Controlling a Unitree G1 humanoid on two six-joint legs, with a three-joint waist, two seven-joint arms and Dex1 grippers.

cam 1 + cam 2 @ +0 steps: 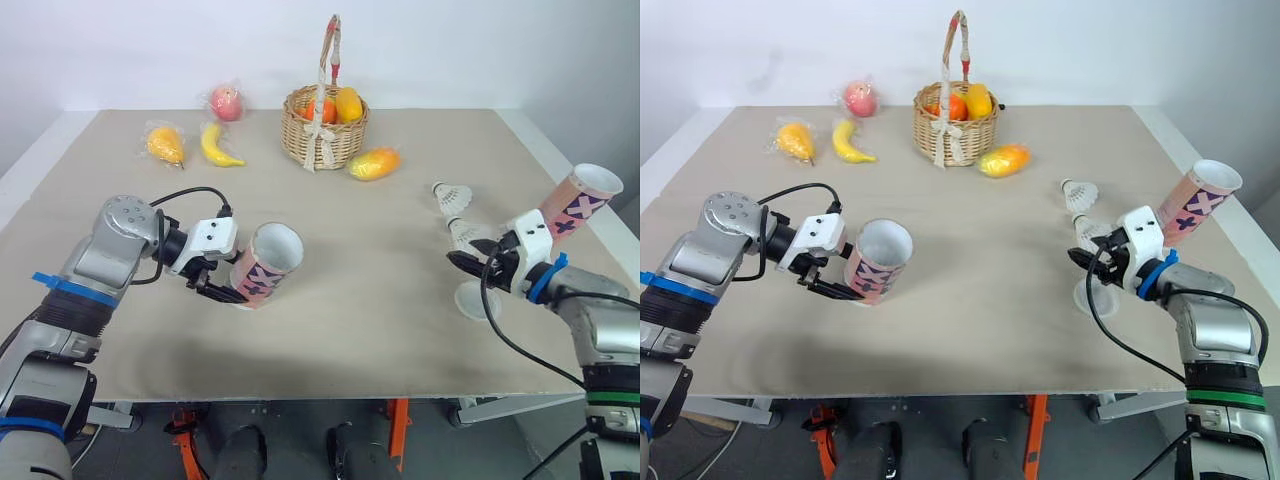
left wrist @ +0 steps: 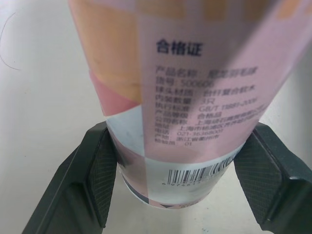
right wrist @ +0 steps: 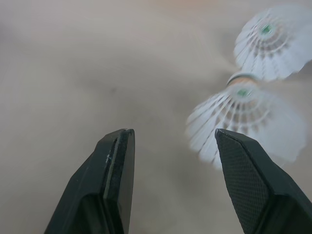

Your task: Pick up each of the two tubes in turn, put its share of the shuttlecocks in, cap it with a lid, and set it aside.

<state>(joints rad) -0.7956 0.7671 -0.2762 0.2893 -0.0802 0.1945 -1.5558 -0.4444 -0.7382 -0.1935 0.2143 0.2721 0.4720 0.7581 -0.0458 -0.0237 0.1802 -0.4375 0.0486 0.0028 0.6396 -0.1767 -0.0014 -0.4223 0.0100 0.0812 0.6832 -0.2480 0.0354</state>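
- Pink, glossy printed card is what the left gripper clamps: one tube, held low near its barcode end between the ribbed black pads.
- That tube sits at about 8 o'clock on the table. It is tilted, with the base toward 7 o'clock and the open round mouth up toward 1 o'clock.
- The right gripper is partly open and holds nothing, low over the beige cloth at about 4 o'clock.
- The relation that matters: the nearer shuttlecock lies just ahead of the right gripper, at roughly 12 o'clock from its fingertips, and off toward one finger rather than centred in the gap.
- Its white feathered skirt flares toward the gripper, so its long axis seems to run roughly along the line of approach, cork end away.
- The second shuttlecock lies just beyond the first, again toward 12 o'clock.
- The right arm is plainly the nearer one; the held tube is well apart, across the table toward 9 o'clock.
- A translucent round lid lies flat by the right wrist.
- The other tube stands at the table's 3 o'clock edge, mouth upward.
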